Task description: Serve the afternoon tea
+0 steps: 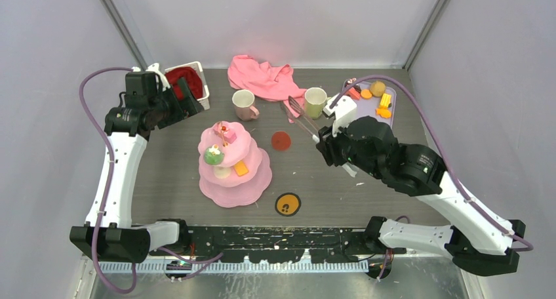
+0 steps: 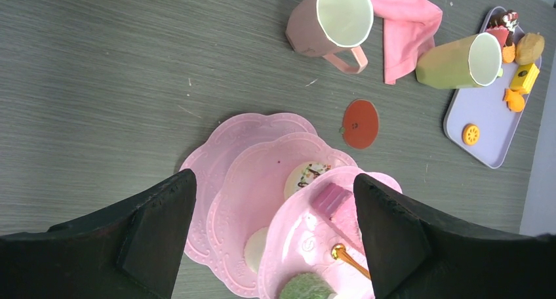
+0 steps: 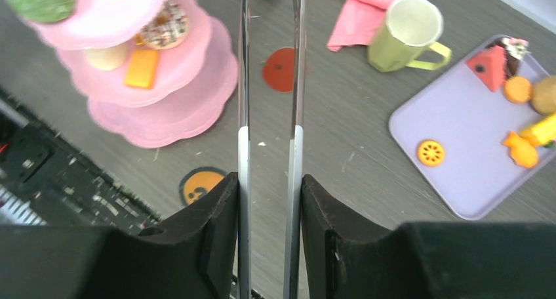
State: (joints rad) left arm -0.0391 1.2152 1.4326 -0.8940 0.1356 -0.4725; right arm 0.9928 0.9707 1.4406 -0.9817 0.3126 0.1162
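The pink three-tier cake stand stands mid-table with a green ball, a pink cake piece and an orange piece on its tiers. The pale pink mug and the yellow-green mug stand behind it. My right gripper is shut on metal tongs that point toward the gap between the mugs; their tips look empty. My left gripper is open and empty, raised to the left of the stand, which shows below its jaws in the left wrist view.
A lilac tray at the back right holds several toy pastries and fruits. A red disc and an orange smiley disc lie flat on the table. A pink cloth and a white basket with red cloth sit at the back.
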